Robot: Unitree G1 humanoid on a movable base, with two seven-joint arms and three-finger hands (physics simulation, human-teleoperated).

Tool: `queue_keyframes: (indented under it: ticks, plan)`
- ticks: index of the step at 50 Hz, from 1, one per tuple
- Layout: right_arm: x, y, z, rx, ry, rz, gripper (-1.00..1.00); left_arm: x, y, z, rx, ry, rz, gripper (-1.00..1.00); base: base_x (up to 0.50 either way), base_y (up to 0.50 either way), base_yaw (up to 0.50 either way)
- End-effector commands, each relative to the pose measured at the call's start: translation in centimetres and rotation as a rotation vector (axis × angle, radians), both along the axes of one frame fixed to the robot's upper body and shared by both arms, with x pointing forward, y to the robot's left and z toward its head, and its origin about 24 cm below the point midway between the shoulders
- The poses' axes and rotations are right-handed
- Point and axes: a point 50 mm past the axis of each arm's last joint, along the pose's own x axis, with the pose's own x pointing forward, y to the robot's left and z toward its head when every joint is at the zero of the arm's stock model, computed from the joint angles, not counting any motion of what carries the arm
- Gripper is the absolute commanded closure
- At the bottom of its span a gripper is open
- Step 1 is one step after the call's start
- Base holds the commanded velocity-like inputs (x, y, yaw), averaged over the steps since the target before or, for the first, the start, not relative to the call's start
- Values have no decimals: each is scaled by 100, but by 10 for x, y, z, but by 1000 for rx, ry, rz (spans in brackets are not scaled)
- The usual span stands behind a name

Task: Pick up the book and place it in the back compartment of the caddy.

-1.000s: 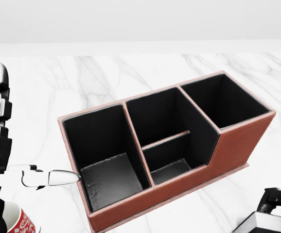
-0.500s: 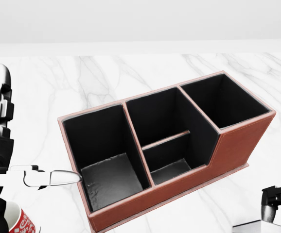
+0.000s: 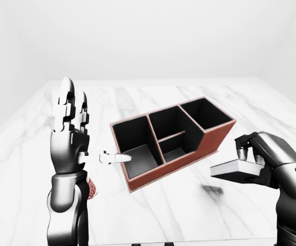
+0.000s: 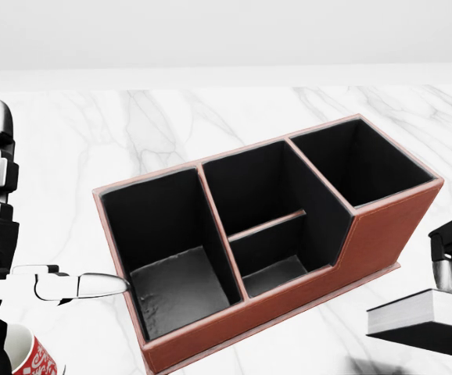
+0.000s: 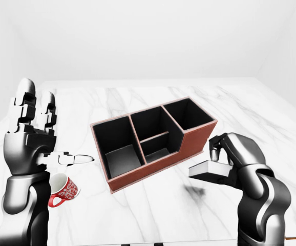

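One closed book (image 4: pixel 421 314), stiff and probably rather light, hangs flat above the marble table (image 3: pixel 153 215) right of the brown caddy (image 4: pixel 382 234), pinched at its far edge by the right hand (image 5: pixel 225 154), while the left hand (image 3: pixel 68 128) stands open-fingered.

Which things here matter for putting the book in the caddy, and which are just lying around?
For the job:
- book, held flat off the table by the right robot hand
- caddy, all compartments empty

Just lying about:
- red mug, beside the open left robot hand
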Motion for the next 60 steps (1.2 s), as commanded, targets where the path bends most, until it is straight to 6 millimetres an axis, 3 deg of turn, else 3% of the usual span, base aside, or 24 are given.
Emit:
queue_keyframes:
  ticks: [1,9,26,39,60]
  plan:
    - [2,26,55,-103,-235,103,100,-1,0,2,-2,-8,0,-100,0,0,0]
    - [9,46,80,-160,-336,177,100,0,1,2,-5,-8,1,-100,0,0,0]
    - [14,73,92,-178,-404,260,100,0,1,2,-7,-9,1,-100,0,0,0]
    - [29,101,94,-159,-410,334,100,0,1,4,-8,-17,2,-100,0,0,0]
    - [38,117,91,-142,-394,373,100,-1,1,6,-9,-28,2,-100,0,0,0]
